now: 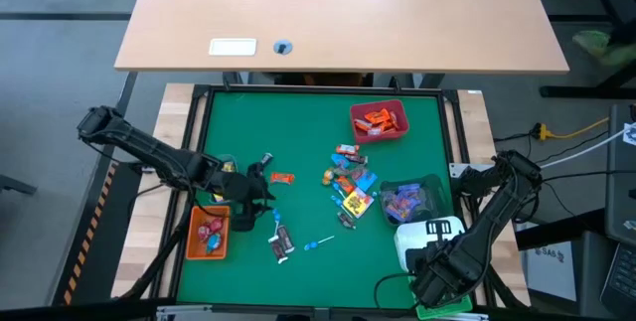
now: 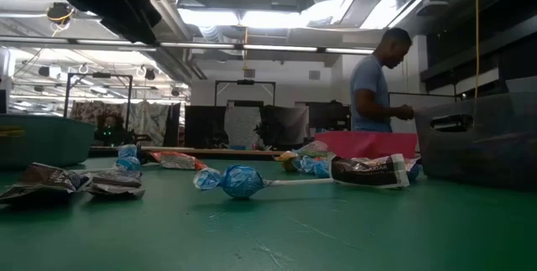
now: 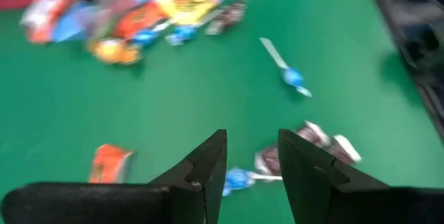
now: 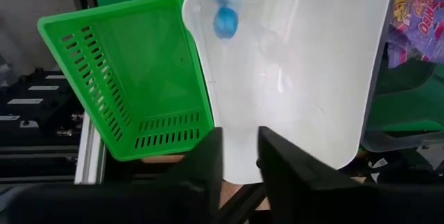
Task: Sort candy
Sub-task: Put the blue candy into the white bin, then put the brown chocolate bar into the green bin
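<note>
High view: I see the left gripper over the green mat, near scattered candy; the right gripper is above the white bin.
Low view: a blue lollipop lies mid-mat.
Left wrist view: fingers apart, empty, above a blue sweet.
Right wrist view: fingers slightly parted, empty; a blue candy lies in the white bin, beside the green bin.

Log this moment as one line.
left hand: open over blue candy | right hand: above white bin | blue sweet inside
</note>
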You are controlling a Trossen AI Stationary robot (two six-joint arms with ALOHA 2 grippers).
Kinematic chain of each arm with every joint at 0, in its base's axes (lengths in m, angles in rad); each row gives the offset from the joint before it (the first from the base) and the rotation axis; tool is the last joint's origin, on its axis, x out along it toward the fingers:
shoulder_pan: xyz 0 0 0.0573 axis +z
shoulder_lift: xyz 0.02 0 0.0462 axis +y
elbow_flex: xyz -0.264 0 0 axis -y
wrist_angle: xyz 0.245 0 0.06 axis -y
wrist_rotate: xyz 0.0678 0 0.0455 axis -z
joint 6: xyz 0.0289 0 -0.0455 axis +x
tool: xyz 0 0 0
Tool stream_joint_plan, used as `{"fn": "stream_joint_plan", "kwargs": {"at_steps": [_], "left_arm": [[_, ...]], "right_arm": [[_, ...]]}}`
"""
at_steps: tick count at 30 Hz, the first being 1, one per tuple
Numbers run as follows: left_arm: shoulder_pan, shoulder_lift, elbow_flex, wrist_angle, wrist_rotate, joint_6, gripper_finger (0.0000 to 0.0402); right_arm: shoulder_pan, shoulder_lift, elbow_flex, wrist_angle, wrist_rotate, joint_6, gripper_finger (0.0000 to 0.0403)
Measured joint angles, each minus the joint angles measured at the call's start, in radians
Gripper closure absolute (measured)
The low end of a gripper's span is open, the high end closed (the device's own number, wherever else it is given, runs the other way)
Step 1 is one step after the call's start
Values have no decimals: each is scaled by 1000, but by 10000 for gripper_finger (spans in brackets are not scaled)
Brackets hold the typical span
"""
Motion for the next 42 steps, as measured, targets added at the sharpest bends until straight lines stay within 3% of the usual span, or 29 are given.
{"fn": "stream_joint_plan", "kwargs": {"at_steps": [6, 11, 22, 32, 42], "left_arm": [[-32, 65, 0, 70, 80, 163, 283], [-46, 120, 0, 82, 81, 227, 283], [-88, 264, 0, 190, 227, 273, 283], [-139, 430, 0, 293, 226, 427, 283], [-139, 508, 0, 294, 215, 509, 283]], "right_arm": [[0, 0, 0, 0, 2, 1, 239], [0, 0, 0, 0, 65, 2, 216], [-30, 0, 0, 0, 112, 1, 212], [-79, 0, 0, 3, 115, 0, 212], [-127, 0, 0, 53, 116, -10, 212]]}}
